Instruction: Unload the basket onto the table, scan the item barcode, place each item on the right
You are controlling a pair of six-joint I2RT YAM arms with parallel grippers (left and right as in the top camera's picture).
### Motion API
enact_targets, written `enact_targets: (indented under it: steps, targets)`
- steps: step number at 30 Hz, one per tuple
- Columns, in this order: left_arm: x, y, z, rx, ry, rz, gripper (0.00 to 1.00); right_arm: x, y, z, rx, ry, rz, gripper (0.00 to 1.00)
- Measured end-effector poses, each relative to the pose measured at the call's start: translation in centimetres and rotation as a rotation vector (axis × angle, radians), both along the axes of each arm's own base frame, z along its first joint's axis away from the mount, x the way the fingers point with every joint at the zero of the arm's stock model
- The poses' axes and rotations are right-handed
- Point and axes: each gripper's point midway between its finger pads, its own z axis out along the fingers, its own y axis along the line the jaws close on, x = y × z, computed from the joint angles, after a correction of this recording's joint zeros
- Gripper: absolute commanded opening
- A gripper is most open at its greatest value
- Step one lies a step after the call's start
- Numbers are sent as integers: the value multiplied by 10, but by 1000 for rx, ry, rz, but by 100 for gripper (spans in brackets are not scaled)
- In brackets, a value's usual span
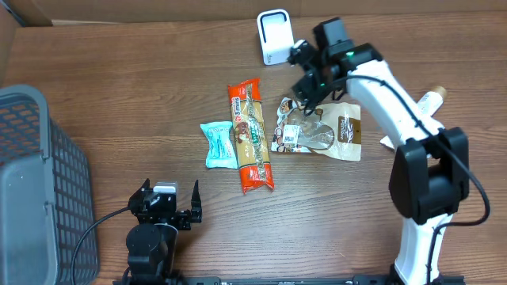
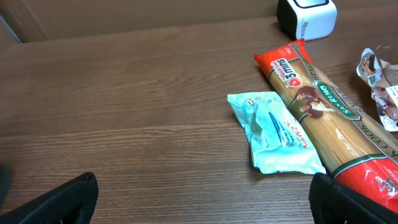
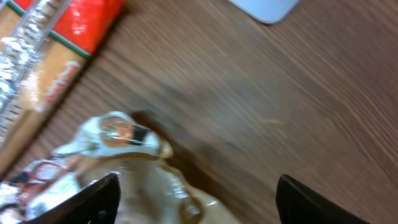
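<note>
A brown snack pouch [image 1: 317, 131] with a white barcode label lies flat on the wooden table, right of a long pasta pack [image 1: 251, 134] and a teal packet [image 1: 219, 145]. The white scanner [image 1: 274, 36] stands at the back. My right gripper [image 1: 307, 89] hovers over the pouch's far-left corner, between pouch and scanner. In the right wrist view that gripper [image 3: 196, 193] is open, with the pouch [image 3: 143, 186] under its left finger and not gripped. My left gripper [image 1: 168, 202] rests near the front edge, open and empty, and its wrist view [image 2: 202, 193] faces the teal packet [image 2: 277, 130].
A grey mesh basket [image 1: 32, 182] stands at the left edge. A pale tube-like object [image 1: 430, 101] lies at the right behind my right arm. In the left wrist view the pasta pack [image 2: 323, 106] and the scanner [image 2: 306, 15] lie ahead to the right.
</note>
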Motion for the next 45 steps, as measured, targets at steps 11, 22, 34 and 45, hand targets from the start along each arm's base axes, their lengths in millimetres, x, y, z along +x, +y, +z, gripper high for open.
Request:
enact_targets:
  steps: [11, 22, 34, 45]
  targets:
    - [0, 0, 0, 0, 0, 0, 100, 11, -75, -61, 129, 172, -106, 80]
    - [0, 0, 0, 0, 0, 0, 100, -73, -70, -78, 155, 573, -140, 81]
    - [0, 0, 0, 0, 0, 0, 100, -99, -48, -63, 283, 724, -171, 89]
    - [0, 0, 0, 0, 0, 0, 99, -70, -22, -74, 375, 587, -152, 88]
